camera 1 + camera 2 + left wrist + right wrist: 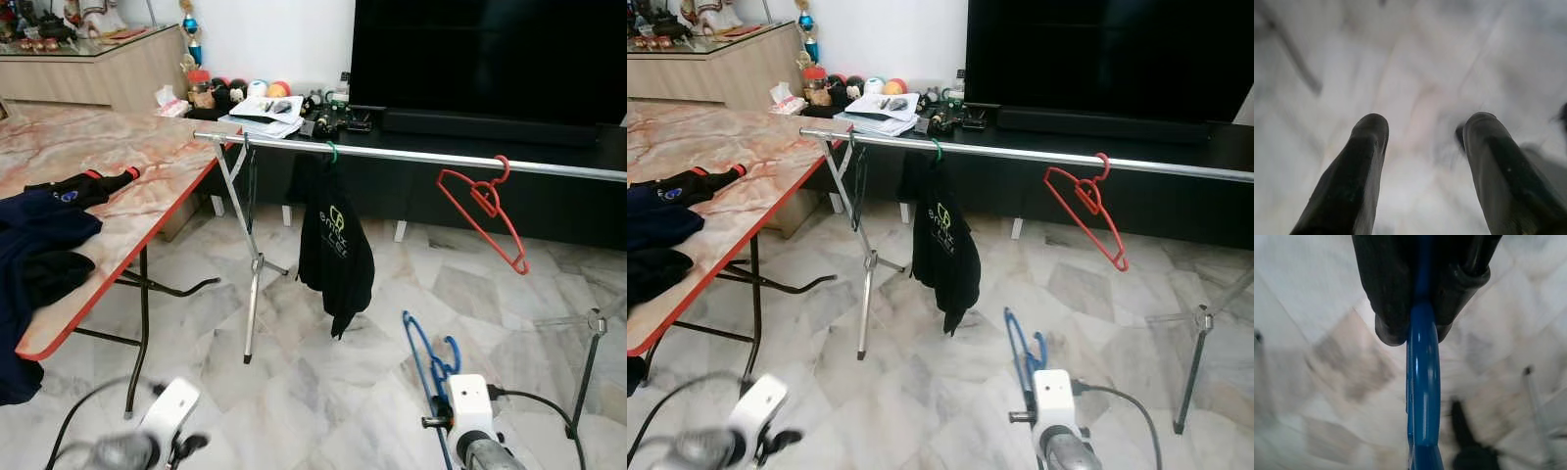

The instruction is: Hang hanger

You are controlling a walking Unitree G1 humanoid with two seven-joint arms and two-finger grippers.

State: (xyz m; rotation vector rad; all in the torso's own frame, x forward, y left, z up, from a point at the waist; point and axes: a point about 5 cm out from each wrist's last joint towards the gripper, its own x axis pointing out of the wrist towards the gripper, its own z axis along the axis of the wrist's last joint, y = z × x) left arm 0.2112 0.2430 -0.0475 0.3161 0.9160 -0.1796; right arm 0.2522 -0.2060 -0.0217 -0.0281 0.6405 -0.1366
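The right gripper (1418,330) is clamping its fingers on the blue hanger (428,354), carrying it toward the rail (411,154) at twelve o'clock, while the left gripper (1422,142) is moving empty, fingers apart.

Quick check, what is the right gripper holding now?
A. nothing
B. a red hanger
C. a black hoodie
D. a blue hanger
D: the right gripper has its jaws shut on the blue hanger, low over the floor; the red hanger already hangs on the rail.
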